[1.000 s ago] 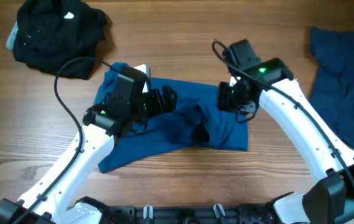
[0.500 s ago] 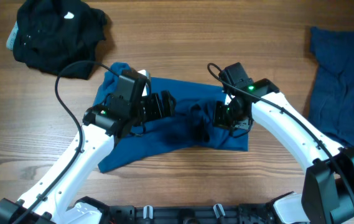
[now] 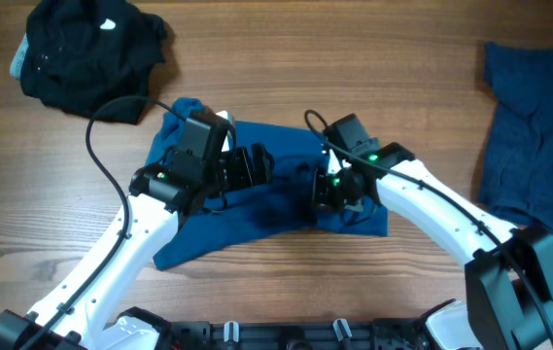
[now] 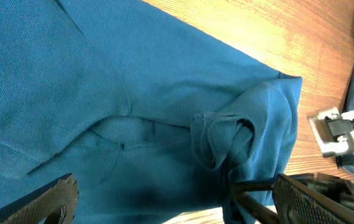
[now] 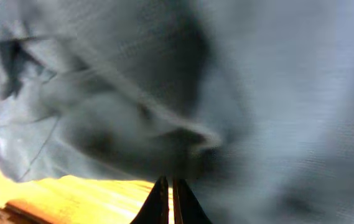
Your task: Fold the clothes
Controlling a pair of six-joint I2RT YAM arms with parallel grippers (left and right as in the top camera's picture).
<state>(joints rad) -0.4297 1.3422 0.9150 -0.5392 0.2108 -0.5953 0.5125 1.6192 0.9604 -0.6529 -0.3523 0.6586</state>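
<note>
Rt wrist view all blurred: only tips of right gripper [image 5: 167, 200] seen at 6 o'clock, pressed together, thin slit between; cannot tell if cloth is caught. In overhead view its fingers hidden under own arm, over blue shirt [image 3: 276, 199], toward 3 o'clock side. Of left gripper [image 4: 177, 202] only fingers [image 4: 49, 199] visible, cut off at frame bottom, spread wide; bunched fold [image 4: 223, 134] ahead, between them. Shirt at centre of table [image 3: 286, 58].
</note>
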